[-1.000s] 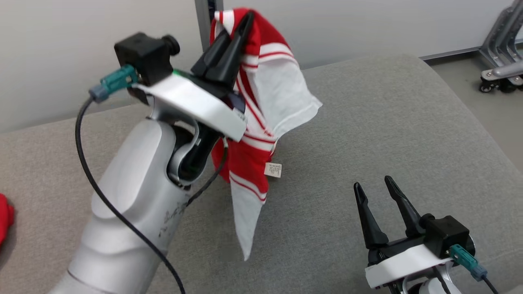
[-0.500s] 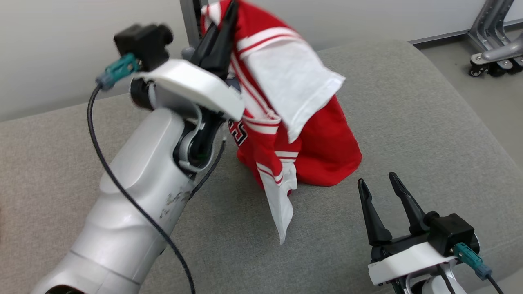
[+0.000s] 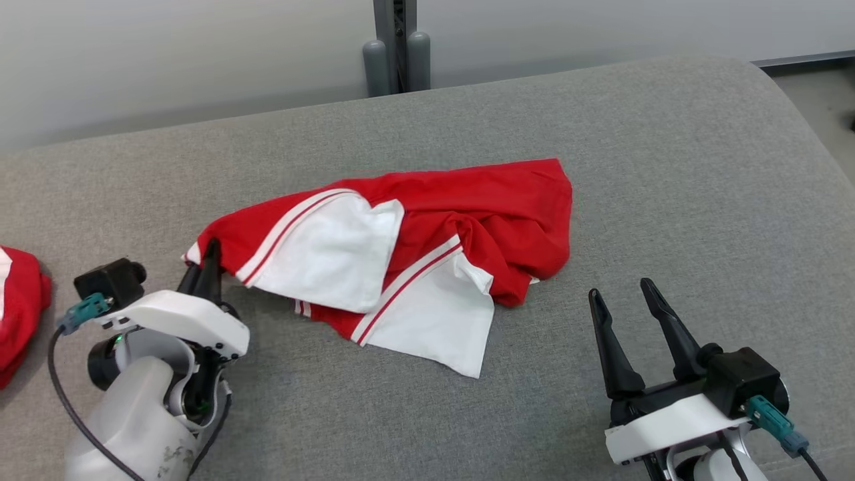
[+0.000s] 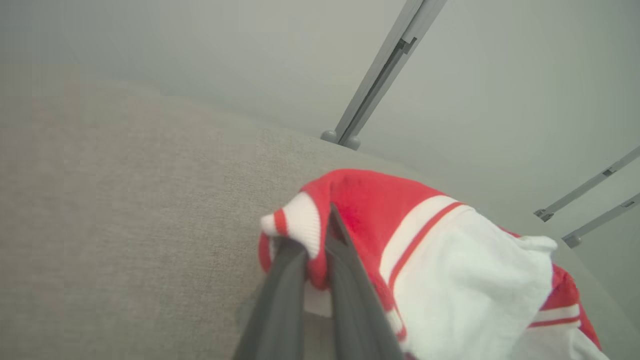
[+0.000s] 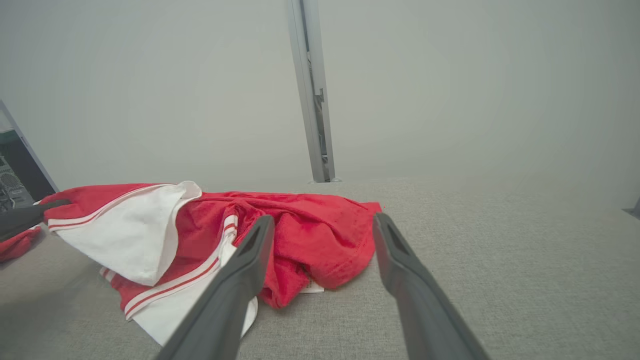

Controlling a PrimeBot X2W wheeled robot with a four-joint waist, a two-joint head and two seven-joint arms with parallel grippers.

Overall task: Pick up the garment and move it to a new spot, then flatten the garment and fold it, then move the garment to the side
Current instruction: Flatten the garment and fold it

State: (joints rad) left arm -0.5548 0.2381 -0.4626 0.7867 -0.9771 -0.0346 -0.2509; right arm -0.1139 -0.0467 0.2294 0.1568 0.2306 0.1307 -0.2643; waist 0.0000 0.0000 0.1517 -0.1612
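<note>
The red and white garment (image 3: 414, 254) lies crumpled across the middle of the grey cushion (image 3: 668, 167), red body to the right and white sleeves toward the front. My left gripper (image 3: 208, 257) sits low at the garment's left end, shut on its white ribbed edge (image 4: 300, 225). The same garment (image 5: 300, 240) spreads ahead in the right wrist view. My right gripper (image 3: 624, 304) stands open at the lower right, apart from the cloth, with nothing between its fingers (image 5: 240, 270).
Another red garment (image 3: 17, 314) lies at the cushion's far left edge. A grey metal post (image 3: 395, 40) rises behind the cushion against a pale wall. Floor shows past the cushion's rounded right corner.
My left gripper has come down from high above the cushion to its surface at the left, laying the hanging garment down in a crumple. The head camera has shifted. The right gripper kept its place.
</note>
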